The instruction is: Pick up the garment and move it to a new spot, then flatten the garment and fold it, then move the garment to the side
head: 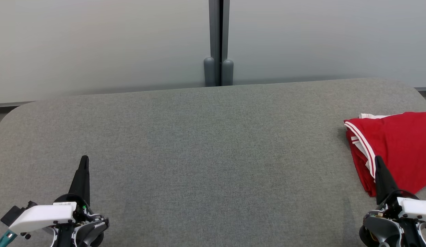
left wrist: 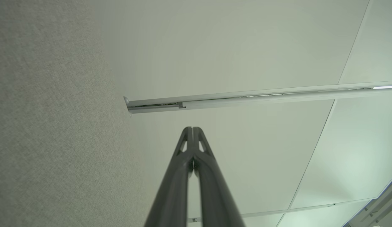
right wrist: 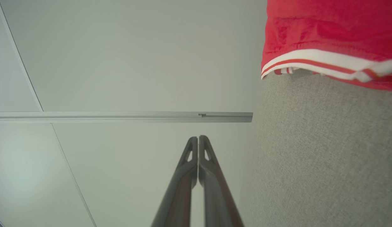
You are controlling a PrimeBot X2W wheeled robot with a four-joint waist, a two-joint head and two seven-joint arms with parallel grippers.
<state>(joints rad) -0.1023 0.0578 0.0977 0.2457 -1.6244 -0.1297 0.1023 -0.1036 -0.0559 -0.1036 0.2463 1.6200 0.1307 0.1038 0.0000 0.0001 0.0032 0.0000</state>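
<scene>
the grey cloth-covered table (head: 213, 154) spans the head view, and every place here is given against it. the red garment (head: 394, 147), trimmed with white stripes, lies in a compact, layered bundle at the table's right end, about midway between its far and near edges, and runs out of the picture past that end. its striped hem faces the table's middle and runs roughly from far to near, slanting a little toward the right end as it comes nearer. because the bundle is cut off there, its long axis cannot be told for sure. the right gripper (head: 377, 159) sits over the table's near right corner, its two dark fingers pressed together on nothing and pointing at the far edge. its tip overlaps the garment's near, hem-side corner in the head view. the right wrist view shows the cloth (right wrist: 328, 28) off to one side of the closed fingers (right wrist: 202, 151), not between them. the left gripper (head: 84, 160) is over the near left corner, well apart from the garment, likewise closed and empty (left wrist: 193, 130). by this layout the right arm is far the nearer, and a grasp would likely need its jaws parted first, then a short reach toward the table's right end.
</scene>
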